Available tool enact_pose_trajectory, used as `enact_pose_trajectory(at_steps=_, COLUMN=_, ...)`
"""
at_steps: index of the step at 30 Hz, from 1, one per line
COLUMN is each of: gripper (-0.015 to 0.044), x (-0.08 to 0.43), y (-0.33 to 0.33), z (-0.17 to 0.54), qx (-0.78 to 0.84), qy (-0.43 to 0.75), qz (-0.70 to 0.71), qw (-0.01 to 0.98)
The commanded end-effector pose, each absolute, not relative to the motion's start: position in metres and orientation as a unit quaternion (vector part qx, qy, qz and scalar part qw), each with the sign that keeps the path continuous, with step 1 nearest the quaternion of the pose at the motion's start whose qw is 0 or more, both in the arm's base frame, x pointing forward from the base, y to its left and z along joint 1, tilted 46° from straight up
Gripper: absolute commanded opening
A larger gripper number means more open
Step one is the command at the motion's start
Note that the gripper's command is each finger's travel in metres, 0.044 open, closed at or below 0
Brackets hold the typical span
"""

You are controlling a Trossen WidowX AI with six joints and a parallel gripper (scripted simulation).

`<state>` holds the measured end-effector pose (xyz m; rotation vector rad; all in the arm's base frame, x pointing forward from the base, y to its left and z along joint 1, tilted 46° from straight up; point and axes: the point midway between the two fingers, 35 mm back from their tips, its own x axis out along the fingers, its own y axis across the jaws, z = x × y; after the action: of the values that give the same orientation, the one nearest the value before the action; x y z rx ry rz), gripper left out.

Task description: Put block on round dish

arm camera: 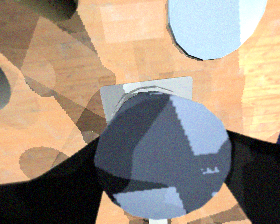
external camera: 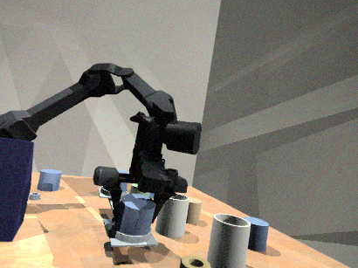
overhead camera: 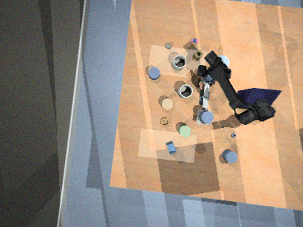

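A small grey balance (overhead camera: 204,97) lies on the wooden table, with a blue-grey cup on each end. My gripper (overhead camera: 205,80) (external camera: 136,215) (arm camera: 152,130) is shut on the cup (external camera: 136,217) (arm camera: 165,155) at the end nearer the dish, one black finger on each side. This cup still sits low over its square end plate (external camera: 131,242) (arm camera: 150,92). The arm hides it in the overhead view. The other cup (overhead camera: 206,117) stands on the far end. The pale blue round dish (overhead camera: 224,61) (arm camera: 215,25) lies just beyond the gripped cup. No block shows.
Two open grey cylinders (overhead camera: 179,62) (overhead camera: 185,91) (external camera: 229,240) (external camera: 173,215) stand close beside the balance. Blue cylinders (overhead camera: 154,73) (overhead camera: 230,156), a tan one (overhead camera: 167,103), a green one (overhead camera: 184,131), small rings and a blue block (overhead camera: 171,147) are scattered around. A dark blue box (overhead camera: 259,95) sits by the arm's base.
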<state>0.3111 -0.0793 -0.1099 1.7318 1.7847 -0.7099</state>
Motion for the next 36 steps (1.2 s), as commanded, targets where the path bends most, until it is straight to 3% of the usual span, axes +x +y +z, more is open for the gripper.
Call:
enact_pose_trajectory(at_steps=1, gripper=0.0000, x=0.314, y=-0.086, z=-0.105, qx=0.644, qy=0.661, qz=-0.263, qw=0.282)
enact_pose_trajectory(at_steps=36, gripper=0.0000, x=0.317, y=-0.119, z=-0.075, qx=0.644, qy=0.660, qz=-0.265, qw=0.283)
